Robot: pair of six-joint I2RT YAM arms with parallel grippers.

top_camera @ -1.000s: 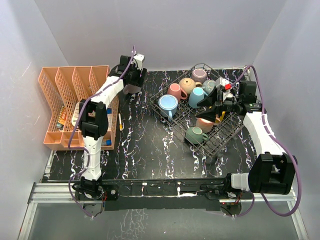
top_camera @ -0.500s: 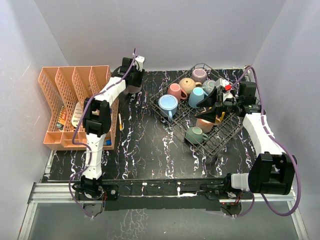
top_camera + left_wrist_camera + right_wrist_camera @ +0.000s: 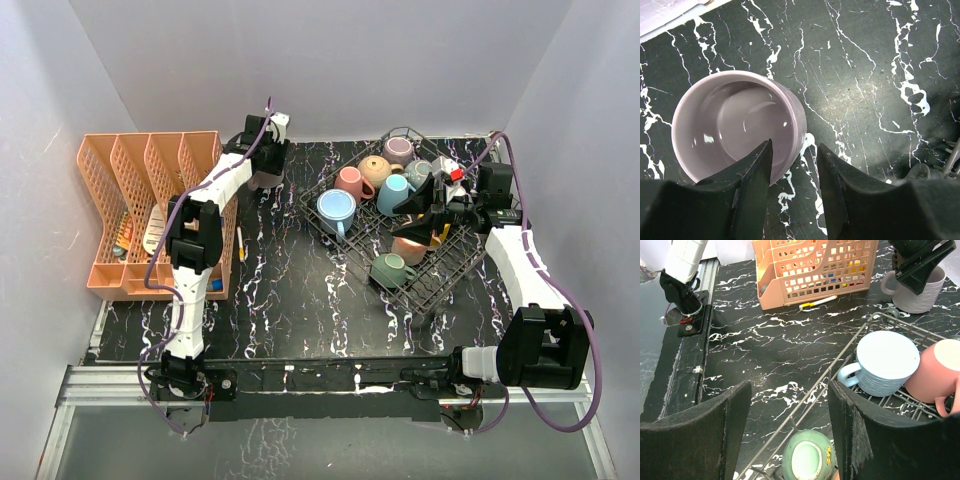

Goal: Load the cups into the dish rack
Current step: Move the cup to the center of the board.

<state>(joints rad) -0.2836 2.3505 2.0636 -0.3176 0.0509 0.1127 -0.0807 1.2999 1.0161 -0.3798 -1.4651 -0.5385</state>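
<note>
A mauve cup (image 3: 266, 179) stands upright on the table at the far left of the rack; it fills the left wrist view (image 3: 735, 125). My left gripper (image 3: 263, 163) is open over it (image 3: 794, 165), one finger inside the rim and one outside, with a gap left. The dish rack (image 3: 452, 272) holds several cups: blue (image 3: 336, 208), pink (image 3: 350, 182), tan (image 3: 375, 169), mauve (image 3: 398, 150), green (image 3: 392, 270). My right gripper (image 3: 418, 205) hangs open and empty above the rack (image 3: 790, 390), over the overturned green cup (image 3: 807, 457).
An orange plastic organiser (image 3: 150, 210) stands at the left, also in the right wrist view (image 3: 815, 270). A white pen (image 3: 817, 302) lies beside it. The rack's rim (image 3: 840, 370) runs diagonally below my right gripper. Walls enclose the table on three sides.
My left gripper has come down over the mauve cup. The right gripper has stayed still above the rack.
</note>
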